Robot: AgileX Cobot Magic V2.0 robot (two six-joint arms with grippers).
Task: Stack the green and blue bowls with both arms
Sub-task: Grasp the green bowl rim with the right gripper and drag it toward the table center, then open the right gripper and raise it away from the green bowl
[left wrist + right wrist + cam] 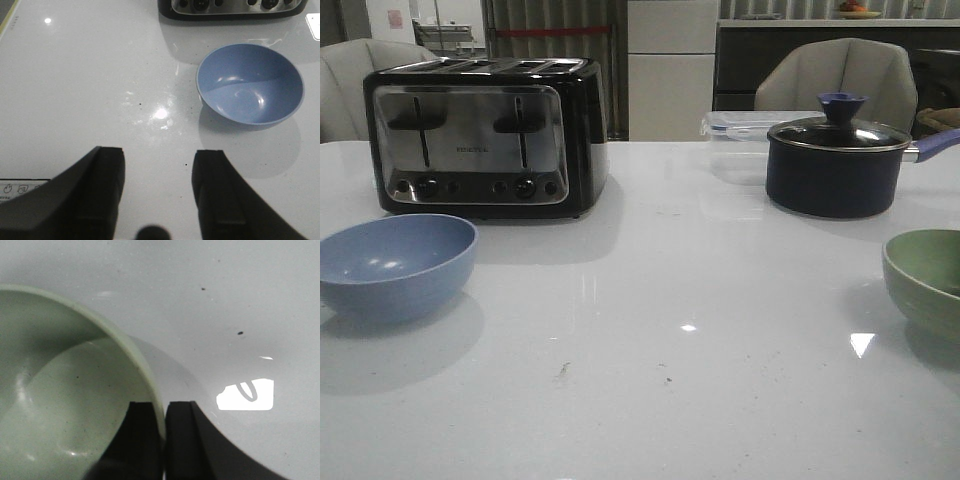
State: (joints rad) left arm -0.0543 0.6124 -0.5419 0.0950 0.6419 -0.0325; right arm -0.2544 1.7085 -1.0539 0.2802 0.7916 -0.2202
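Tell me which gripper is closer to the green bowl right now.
Right. The right gripper is pinching the green bowl's rim, one finger inside, one outside. The left gripper hangs open beside the blue bowl.

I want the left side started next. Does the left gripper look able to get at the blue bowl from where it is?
Probably yes. The left gripper is open over bare table, and nothing lies between it and the blue bowl. The toaster stands just behind the bowl.

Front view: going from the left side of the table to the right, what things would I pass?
Blue bowl → toaster → clear plastic box → dark pot with its glass lid → green bowl, cut off by the picture's edge.
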